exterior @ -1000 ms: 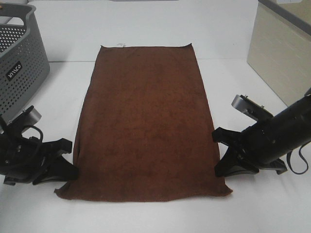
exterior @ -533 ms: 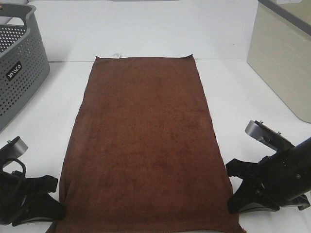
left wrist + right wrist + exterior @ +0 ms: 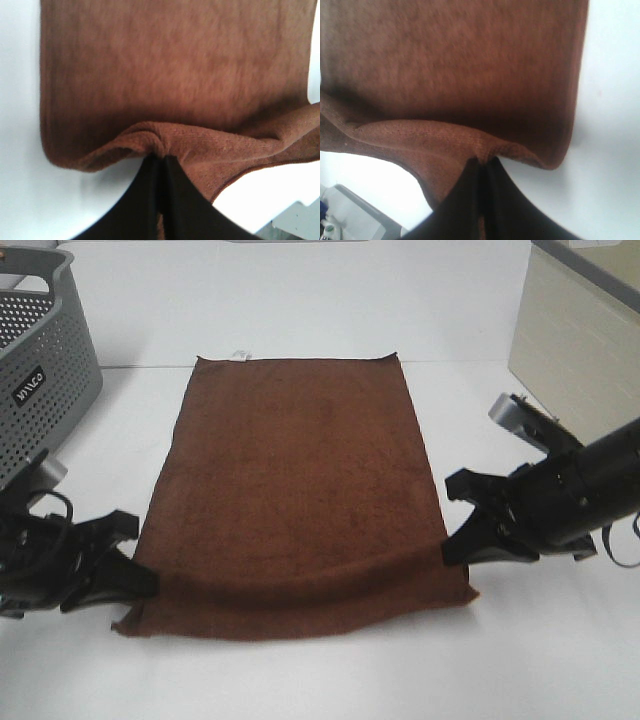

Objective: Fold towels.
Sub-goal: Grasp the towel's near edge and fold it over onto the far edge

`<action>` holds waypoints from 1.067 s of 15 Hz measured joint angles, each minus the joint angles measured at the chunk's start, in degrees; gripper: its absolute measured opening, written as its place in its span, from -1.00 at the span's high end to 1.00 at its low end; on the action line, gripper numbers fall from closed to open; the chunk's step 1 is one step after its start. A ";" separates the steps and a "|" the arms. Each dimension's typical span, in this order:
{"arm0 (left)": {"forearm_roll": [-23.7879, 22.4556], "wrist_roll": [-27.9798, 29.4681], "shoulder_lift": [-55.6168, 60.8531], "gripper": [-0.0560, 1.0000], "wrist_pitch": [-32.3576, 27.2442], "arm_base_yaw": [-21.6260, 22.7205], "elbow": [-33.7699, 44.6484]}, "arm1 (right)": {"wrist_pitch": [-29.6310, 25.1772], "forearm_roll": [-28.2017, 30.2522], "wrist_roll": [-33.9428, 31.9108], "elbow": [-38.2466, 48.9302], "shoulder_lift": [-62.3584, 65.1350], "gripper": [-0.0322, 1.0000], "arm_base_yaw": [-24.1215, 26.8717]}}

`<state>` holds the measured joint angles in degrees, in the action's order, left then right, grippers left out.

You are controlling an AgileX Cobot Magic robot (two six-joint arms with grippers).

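A dark reddish-brown towel (image 3: 295, 480) lies lengthwise on the white table, with a small white tag (image 3: 240, 354) on its far short edge. Its near end is lifted and curled back over itself. My left gripper (image 3: 148, 583) is shut on the towel's near left corner, and my right gripper (image 3: 448, 550) is shut on the near right corner. The left wrist view shows the pinched cloth (image 3: 160, 147) bunched at the black fingertips; the right wrist view shows the same fold (image 3: 480, 152) at its fingertips.
A grey perforated basket (image 3: 35, 370) stands at the far left. A beige box (image 3: 580, 360) stands at the far right. White table (image 3: 300, 300) surface extends beyond the towel's far edge.
Both grippers have moved away from the near table edge, carrying the towel's near corners up and toward the far end, so the near edge now curls over the flat part.
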<state>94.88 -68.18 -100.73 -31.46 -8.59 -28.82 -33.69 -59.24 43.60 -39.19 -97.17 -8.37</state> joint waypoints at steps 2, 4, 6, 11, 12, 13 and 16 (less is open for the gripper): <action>-0.80 2.58 0.00 0.89 2.46 0.00 -6.59 | -0.11 2.92 -3.84 -7.16 -0.92 0.94 0.00; -4.76 7.45 -0.29 0.89 4.70 0.00 -14.61 | -1.15 7.28 -8.48 -15.87 -3.78 0.94 0.00; -10.60 14.61 -2.35 0.89 5.10 0.00 -23.78 | -3.50 12.55 -13.01 -25.50 -8.54 0.94 0.00; -24.98 30.19 -10.54 0.89 5.44 0.00 -41.71 | -7.28 19.19 -19.88 -44.29 -19.25 0.94 0.00; -28.19 33.12 -13.06 0.89 5.44 0.00 -46.24 | -8.31 20.34 -21.14 -49.16 -22.06 0.94 0.00; -31.23 36.50 -16.39 0.89 5.44 0.00 -51.74 | -9.68 21.49 -22.57 -55.81 -25.61 0.94 0.00; -33.29 38.85 -22.98 0.89 5.73 0.00 -61.99 | -11.00 23.66 -24.47 -68.07 -32.54 0.94 0.00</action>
<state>61.59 -29.34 -123.70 -25.73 -8.59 -90.81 -44.69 -35.58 19.14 -107.26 -129.72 -8.37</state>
